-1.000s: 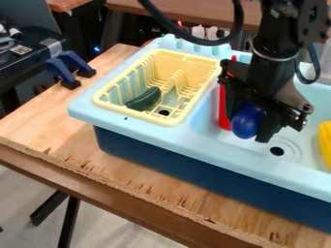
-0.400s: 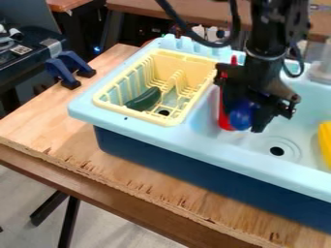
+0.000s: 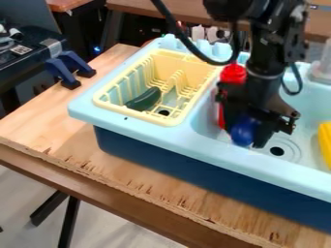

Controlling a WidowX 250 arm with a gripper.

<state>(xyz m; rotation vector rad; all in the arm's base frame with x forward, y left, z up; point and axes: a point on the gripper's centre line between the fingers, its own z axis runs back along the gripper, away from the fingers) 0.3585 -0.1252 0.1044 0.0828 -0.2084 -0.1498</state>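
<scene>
The black gripper [image 3: 249, 127] hangs over the left part of the light blue sink basin, with a dark blue round object [image 3: 244, 131] between its fingers. Just behind and to the left of the gripper stands a red bottle [image 3: 233, 73], partly hidden by it. The drain [image 3: 277, 151] lies to the right of the blue object. At the basin's right side is a yellow object [image 3: 325, 140], cut off by the view's edge. A dark green object [image 3: 144, 99] lies in the yellow dish rack [image 3: 165, 119].
The sink's pale blue rim [image 3: 174, 138] runs along the front, above a wooden table [image 3: 116, 167]. Blue clamps [image 3: 67, 68] hold to the table's back left edge. A clear container [image 3: 321, 68] stands behind the basin at the right. The arm's cable loops over the rack's back corner.
The gripper has moved left, then lower and slightly toward the front, with the blue object in it. More of the red bottle's top shows than before.
</scene>
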